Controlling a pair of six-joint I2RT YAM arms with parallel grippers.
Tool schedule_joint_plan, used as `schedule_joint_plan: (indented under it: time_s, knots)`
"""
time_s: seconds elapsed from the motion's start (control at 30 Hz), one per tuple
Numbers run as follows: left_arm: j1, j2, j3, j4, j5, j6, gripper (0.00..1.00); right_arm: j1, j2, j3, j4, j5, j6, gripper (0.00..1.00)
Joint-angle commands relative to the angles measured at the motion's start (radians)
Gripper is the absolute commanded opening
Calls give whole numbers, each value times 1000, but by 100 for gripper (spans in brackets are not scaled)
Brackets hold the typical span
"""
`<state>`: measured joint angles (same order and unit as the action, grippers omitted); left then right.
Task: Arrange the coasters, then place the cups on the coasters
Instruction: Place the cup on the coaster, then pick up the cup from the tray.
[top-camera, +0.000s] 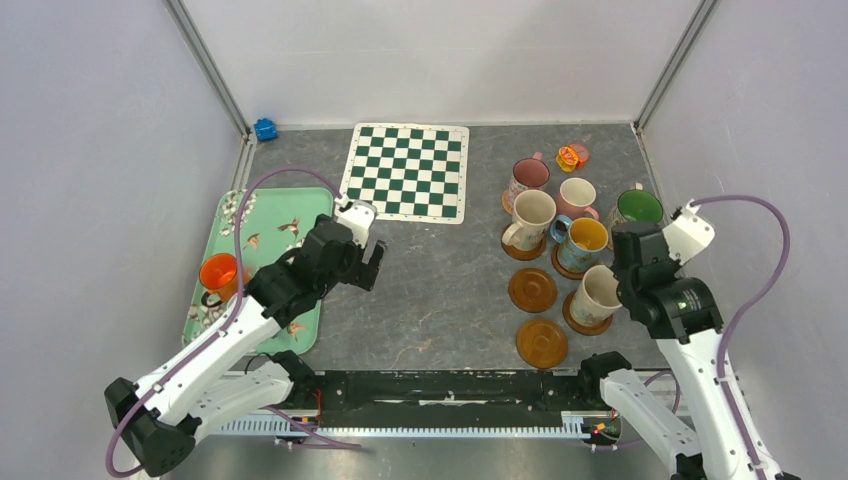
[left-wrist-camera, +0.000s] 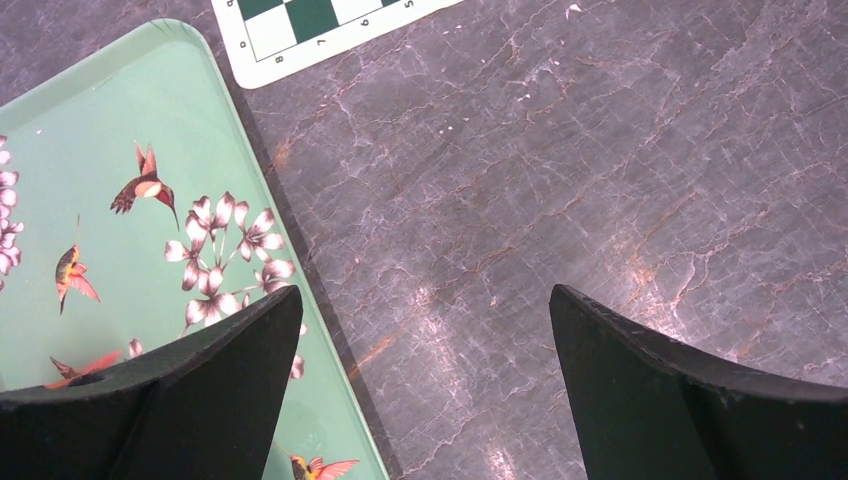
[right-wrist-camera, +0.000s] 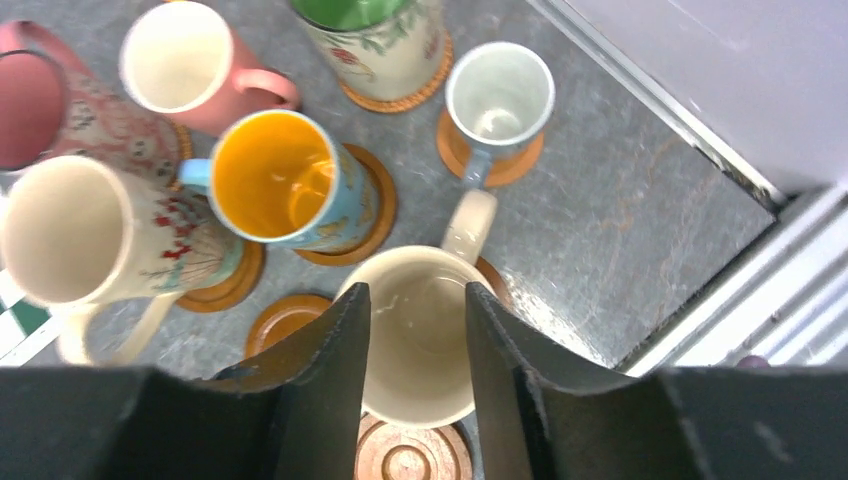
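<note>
A: Item 1, R gripper: state?
B: Jaws part-spread, nothing pinched btw them. Hangs directly over cream cup; one finger by the rim at cup's 9 o'clock, other over the mouth. Can't tell if tips sit below rim level.
A: Cup loc?
B: On a brown coaster, at 5 o'clock of the cup cluster, top view.
A: Item 2, L gripper?
B: Spread wide, holds nothing. Over grey table, just beside edge of mint tray.
A: Outstanding stock?
B: Empty coaster at cream cup's 9 o'clock; second empty coaster at its 7. Orange cup on the tray, table's 9 o'clock, well apart from both.
A: Risks?
B: (1) If tips go inside the mouth, a skewed pull-up prob. hooks the rim and tips cup off its coaster. (2) Blue-handled cup sits near, 11 o'clock in wrist view; a sideways swing could clip it, since neighbours pack tight. (3) Orange cup needs a long carry across; a poor rim grip may slip en route.
</note>
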<state>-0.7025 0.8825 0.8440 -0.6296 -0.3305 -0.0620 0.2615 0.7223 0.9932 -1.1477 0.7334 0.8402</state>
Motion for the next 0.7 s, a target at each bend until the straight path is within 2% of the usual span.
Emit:
schedule_joint_plan:
  time_s: [0.0, 0.07, 0.13, 0.3, 0.4, 0.53, 0.67]
  knots:
    - [3, -9, 20, 24, -27, -6, 100, -1, 14, 115, 164, -124, -283, 43]
    - [3, -17, 28, 25, -52, -38, 100, -2, 30, 132, 270, -281, -429, 45]
    - [4, -28, 35, 31, -93, -74, 100, -2, 48, 143, 346, -425, -492, 47]
    - [21, -37, 66, 9, -159, -136, 100, -2, 129, 125, 427, -627, -491, 47]
    - [53, -30, 81, -13, -185, -167, 100, 12, 178, 91, 472, -719, -478, 43]
    - [157, -46, 74, -12, -277, -286, 90, 112, 180, 27, 564, -696, -441, 40]
    - [321, -34, 105, -51, -314, -418, 88, 251, 197, -1, 630, -668, -402, 41]
